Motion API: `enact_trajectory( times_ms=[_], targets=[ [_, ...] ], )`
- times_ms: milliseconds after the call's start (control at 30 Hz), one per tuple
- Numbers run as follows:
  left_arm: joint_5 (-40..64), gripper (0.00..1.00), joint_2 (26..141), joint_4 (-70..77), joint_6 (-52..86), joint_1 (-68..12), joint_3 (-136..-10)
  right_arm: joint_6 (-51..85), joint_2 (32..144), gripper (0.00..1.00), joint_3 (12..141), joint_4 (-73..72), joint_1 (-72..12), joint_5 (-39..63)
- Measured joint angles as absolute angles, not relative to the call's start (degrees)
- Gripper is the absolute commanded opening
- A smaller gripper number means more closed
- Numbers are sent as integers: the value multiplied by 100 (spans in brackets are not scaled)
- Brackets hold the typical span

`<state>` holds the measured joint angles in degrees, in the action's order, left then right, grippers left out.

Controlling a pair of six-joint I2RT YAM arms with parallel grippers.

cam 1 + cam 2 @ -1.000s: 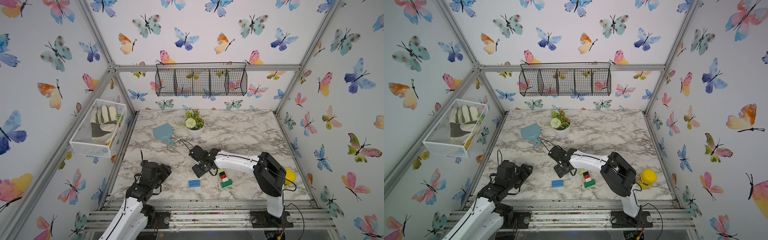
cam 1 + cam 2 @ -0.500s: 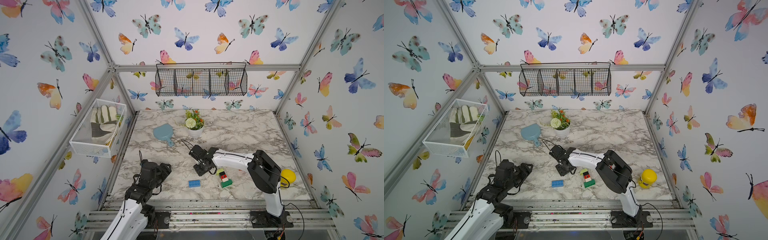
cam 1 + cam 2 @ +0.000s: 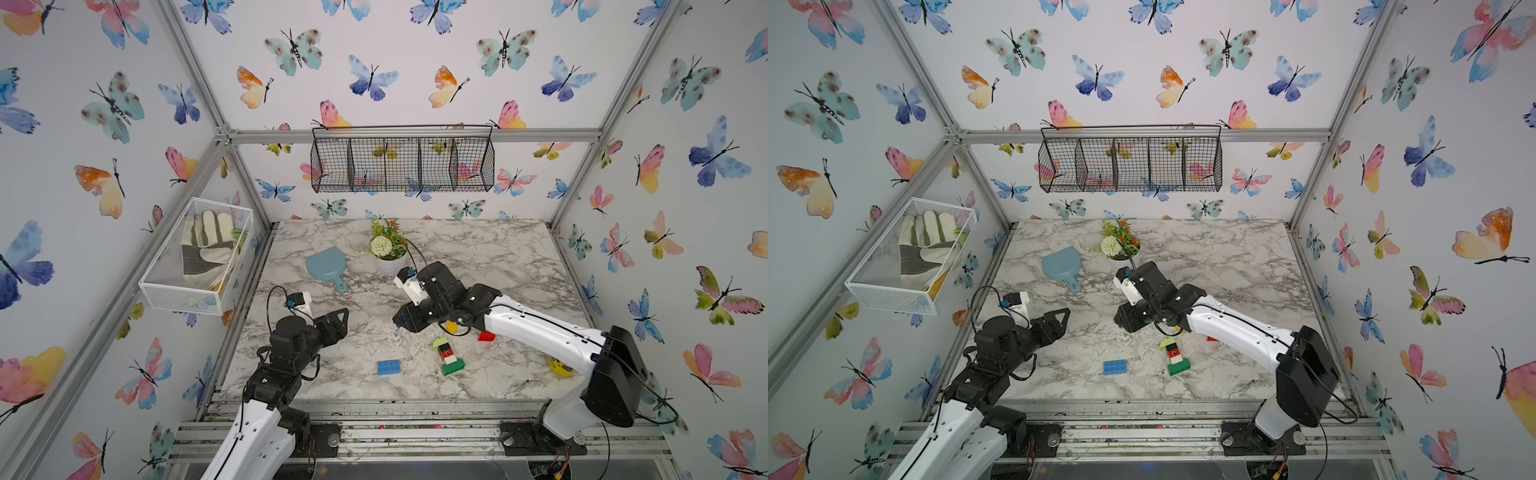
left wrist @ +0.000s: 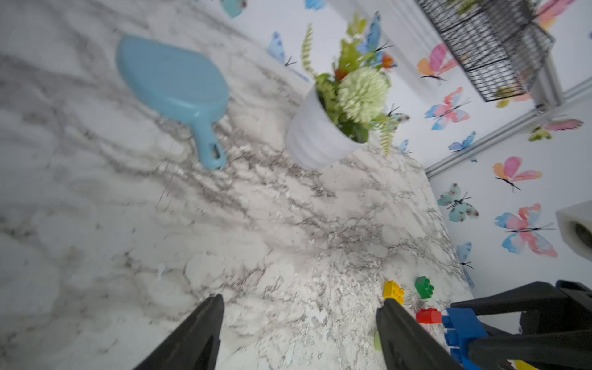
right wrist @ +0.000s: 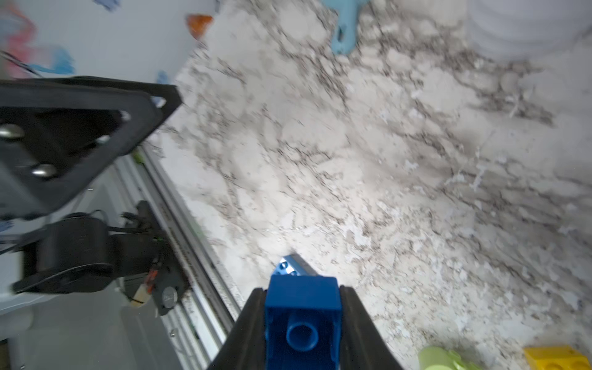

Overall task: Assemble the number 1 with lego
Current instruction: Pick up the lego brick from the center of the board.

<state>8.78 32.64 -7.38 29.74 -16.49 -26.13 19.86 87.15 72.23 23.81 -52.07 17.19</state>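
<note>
Your right pincer (image 5: 301,291) has closed on a dark blue brick (image 5: 301,314) by its sides, leaving the hollow underside free for mating. Your left pincer (image 4: 301,301), spread, has advanced nearby. The part-built stack (image 3: 446,357) lies on the counter (image 3: 478,257).

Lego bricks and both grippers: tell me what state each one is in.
Left gripper: open, empty.
Right gripper: shut on dark blue square brick.
Light blue long brick: loose, flat on marble table.
Lime, black, red, white, green brick column: joined, lying down.
Yellow square brick: loose.
Red brick: loose.
Green square brick: loose.
</note>
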Motion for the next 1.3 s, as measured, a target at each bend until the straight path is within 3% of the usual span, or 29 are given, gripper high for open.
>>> enact_trajectory(
  times_ms=[367,700,900,1100,1300],
  targets=[
    [3205,86,2751,502,110,-1894,-2915,2571,7780,22,6608,1433,-4425,4121],
    [3426,92,3046,532,-1262,-3260,-3116,3553,7859,22,6519,104,-4434,5996],
    [2867,84,3483,832,-1669,-3883,-3170,4049,7994,23,6519,-427,-4434,6285],
    [2598,64,3723,1225,-1741,-3944,-3170,4307,8036,23,6497,-694,-4434,6311],
    [2580,54,3745,1380,-1680,-3946,-3164,4449,8073,21,6434,-878,-4434,6311]
  ],
)
